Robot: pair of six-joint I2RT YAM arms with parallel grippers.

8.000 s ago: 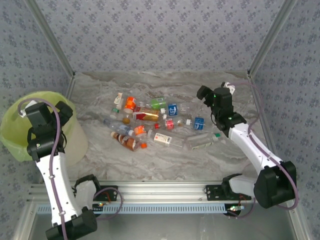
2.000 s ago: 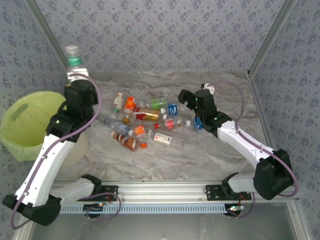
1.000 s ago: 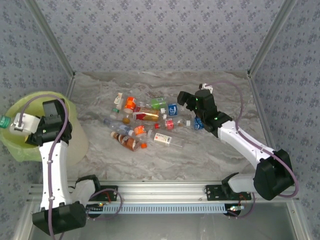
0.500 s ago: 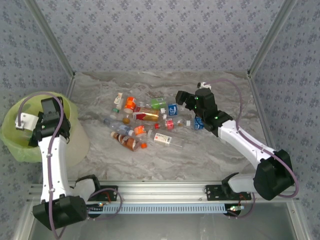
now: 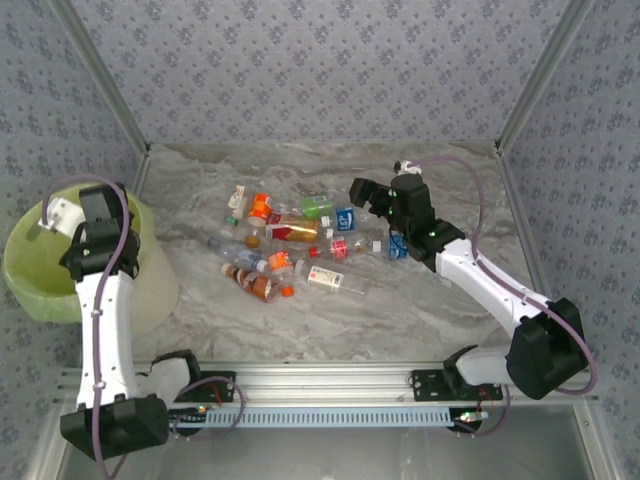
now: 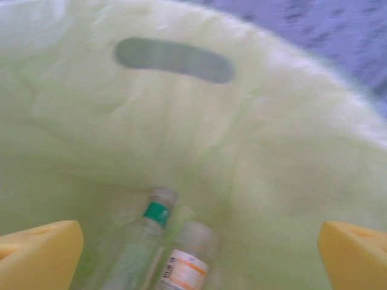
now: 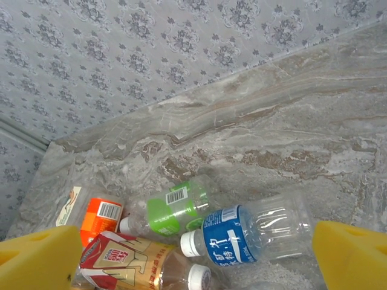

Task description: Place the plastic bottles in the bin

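While the left gripper (image 6: pixel 196 254) hangs over the round pale lime-green plastic bin (image 6: pixel 272 151), its yellow foam pads (image 6: pixel 39 254) stand wide apart w/ nothing between them (released, not grasping). The wrist pic is soft and blurry. Two clear plastic bottles lie side by side on the bin floor below, one w/ a green band near its neck (image 6: pixel 156 214), one w/ a white-and-orange label (image 6: pixel 186 266). Both are cut off by the bottom edge. The handle slot (image 6: pixel 174 59) shows as a dark oval near the rim. From above, the left arm covers part of the bin opening, so the contents can't be seen there. The rest of the plastic bottles sit in a loose pile (image 5: pixel 300 245) mid-table on the marble-pattern tabletop (image 5: pixel 350 320); overlaps make an exact count impossible. The right gripper (image 7: pixel 193 260) hovers at the pile's far-right side, fingers spread wide, empty. Under it lie a green-label bottle (image 7: pixel 172 211) and a blue-label bottle (image 7: pixel 242 232). A red-label bottle (image 7: pixel 130 260) is cropped by the frame's bottom edge.
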